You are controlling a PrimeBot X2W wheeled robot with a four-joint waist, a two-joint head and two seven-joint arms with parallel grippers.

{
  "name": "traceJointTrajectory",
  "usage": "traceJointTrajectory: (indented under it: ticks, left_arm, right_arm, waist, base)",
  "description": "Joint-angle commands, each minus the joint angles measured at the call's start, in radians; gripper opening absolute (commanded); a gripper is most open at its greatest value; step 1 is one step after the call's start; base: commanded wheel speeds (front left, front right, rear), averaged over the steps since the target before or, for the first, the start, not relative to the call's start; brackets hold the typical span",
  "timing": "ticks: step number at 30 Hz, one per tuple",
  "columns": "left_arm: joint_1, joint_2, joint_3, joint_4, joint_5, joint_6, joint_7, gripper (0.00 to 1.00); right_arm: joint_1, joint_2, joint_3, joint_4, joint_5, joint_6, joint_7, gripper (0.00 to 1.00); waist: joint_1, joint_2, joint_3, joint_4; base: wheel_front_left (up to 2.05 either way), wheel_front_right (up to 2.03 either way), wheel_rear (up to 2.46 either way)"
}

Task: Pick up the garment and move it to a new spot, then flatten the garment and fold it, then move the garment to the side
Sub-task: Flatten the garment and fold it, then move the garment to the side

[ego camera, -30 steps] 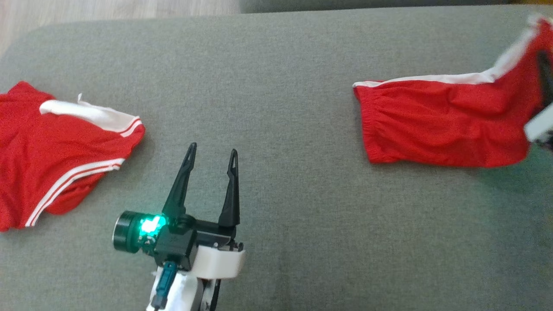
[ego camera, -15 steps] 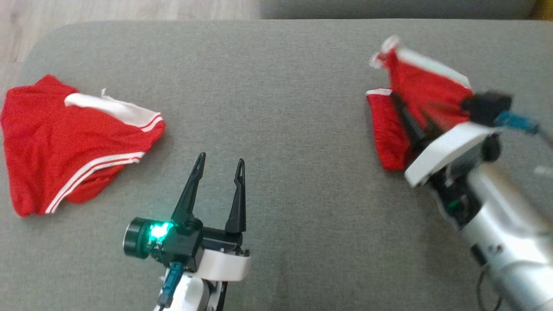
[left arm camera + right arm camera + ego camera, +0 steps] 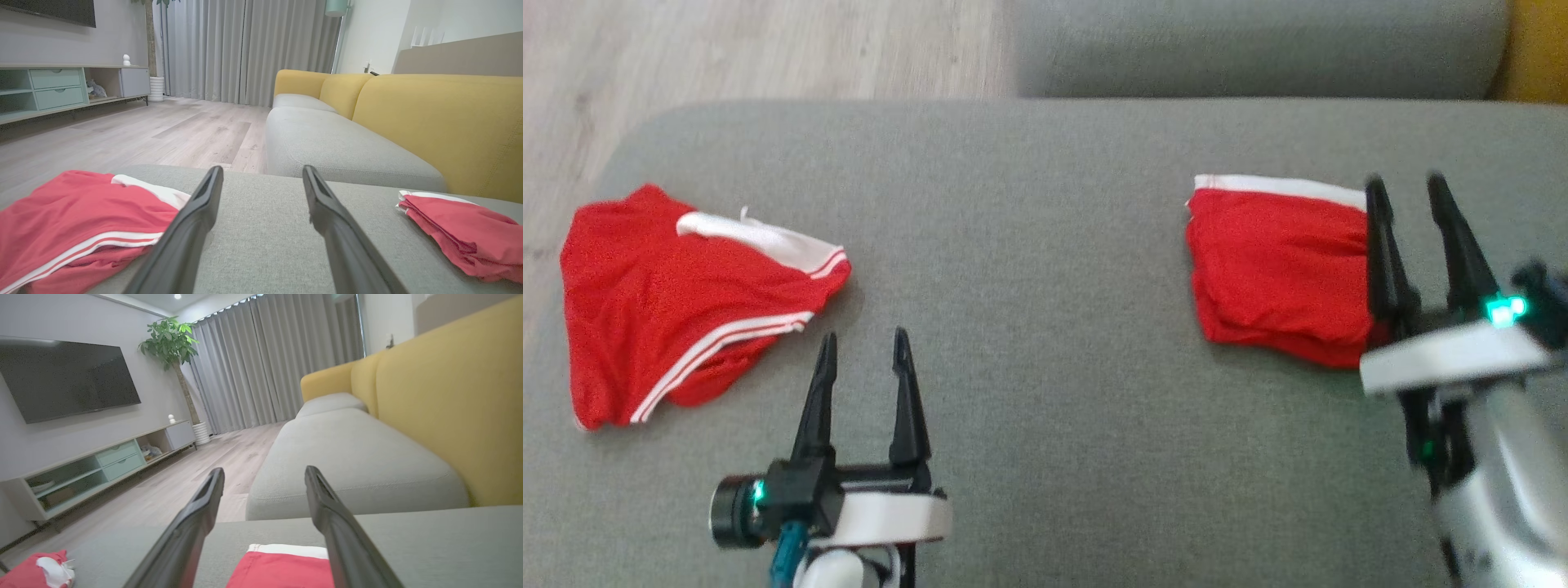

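Garment [image 3: 1274, 269] lies folded by spread, empty right jaws; left jaws likewise spread.

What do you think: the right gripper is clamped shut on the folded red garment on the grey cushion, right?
Not shut: the head view shows the right gripper open, fingers apart, gripping nothing, at the edge of the folded red garment on the grey cushion.

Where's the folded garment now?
In the head view, the folded garment lies on the right side of the grey cushion, beside the right end effector.
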Motion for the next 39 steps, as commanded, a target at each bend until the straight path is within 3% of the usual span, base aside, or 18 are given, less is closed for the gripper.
traceJointTrajectory:
  ticks: [1,6,14,22,39]
  left_arm:
    - [-0.009,0.002,0.043,-0.026,0.016,-0.008,-0.005,1.0]
    - [0.044,0.004,0.075,-0.038,0.079,-0.058,-0.005,1.0]
    - [0.125,0.005,0.113,-0.031,0.162,-0.066,-0.005,1.0]
    - [0.168,0.003,0.121,-0.002,0.175,-0.082,-0.005,1.0]
    - [0.184,0.002,0.132,0.025,0.197,-0.094,-0.005,1.0]
  right_arm:
    - [0.043,0.027,-0.014,-0.064,-0.057,-0.001,-0.007,1.0]
    - [0.225,0.11,-0.122,-0.179,-0.256,-0.001,-0.007,1.0]
    - [0.404,0.15,-0.151,-0.231,-0.383,-0.001,-0.007,1.0]
    - [0.505,0.174,-0.154,-0.2,-0.435,-0.001,-0.007,1.0]
    - [0.507,0.186,-0.158,-0.184,-0.457,-0.001,-0.007,1.0]
  waist:
    - [0.0001,-0.0001,-0.042,-0.013]
    - [0.0001,-0.0001,-0.1,-0.023]
    - [0.0001,-0.0001,-0.164,-0.027]
    - [0.0001,-0.0001,-0.198,-0.029]
    - [0.0001,-0.0001,-0.203,-0.044]
  base:
    - [0.0,0.0,0.0]
    - [0.0,0.0,0.0]
    - [0.0,0.0,0.0]
    - [0.0,0.0,0.0]
    - [0.0,0.0,0.0]
